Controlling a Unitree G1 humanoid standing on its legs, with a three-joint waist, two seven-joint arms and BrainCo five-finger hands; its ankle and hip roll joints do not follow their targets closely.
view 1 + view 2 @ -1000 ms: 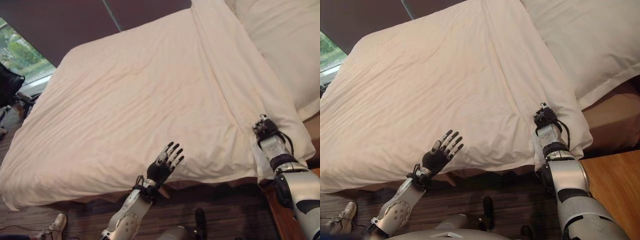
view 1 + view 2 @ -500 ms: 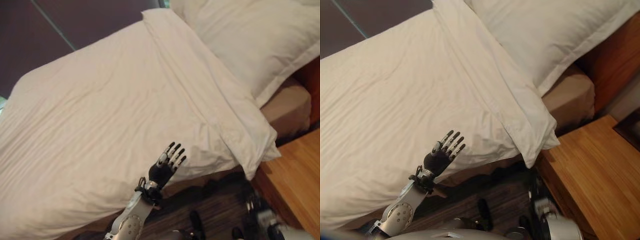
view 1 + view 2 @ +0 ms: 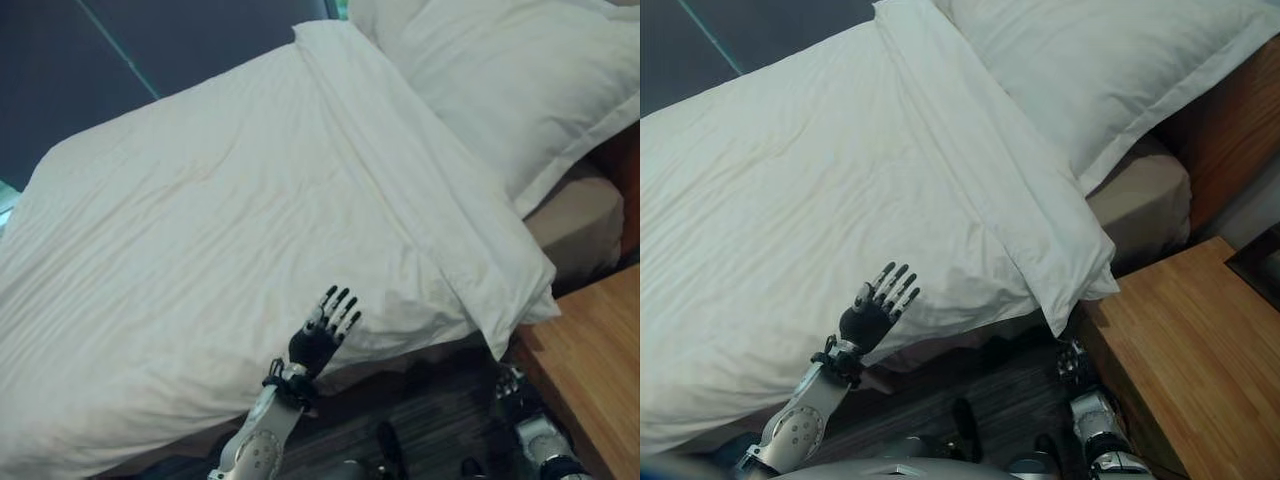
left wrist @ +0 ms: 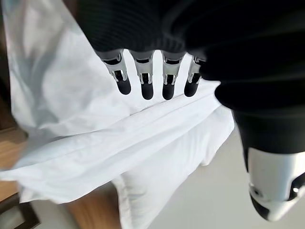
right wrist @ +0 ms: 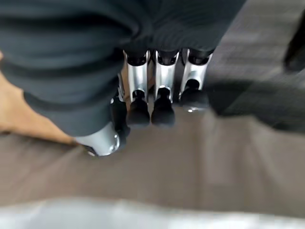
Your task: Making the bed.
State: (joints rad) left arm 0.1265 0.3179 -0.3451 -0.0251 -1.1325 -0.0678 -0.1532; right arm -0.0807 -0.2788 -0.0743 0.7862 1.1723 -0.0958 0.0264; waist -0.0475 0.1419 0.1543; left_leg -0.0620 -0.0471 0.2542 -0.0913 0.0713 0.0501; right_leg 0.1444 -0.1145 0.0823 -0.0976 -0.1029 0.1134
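Hovering with straight, spread fingers, the left hand (image 3: 322,340) holds nothing; the white duvet (image 3: 220,230) lies just beyond its fingertips; the right hand (image 3: 1072,362), fingers relaxed and empty, hangs below the duvet's folded corner.

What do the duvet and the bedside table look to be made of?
The duvet looks like white woven cotton with a matte finish: it shows soft creases and faint woven stripes. The bedside table looks like wood or wood veneer with a smooth finish: grain lines run along its top.

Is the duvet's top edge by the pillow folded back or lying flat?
Folded back. The duvet has a doubled band running along its pillow end, whose corner overhangs the mattress edge.
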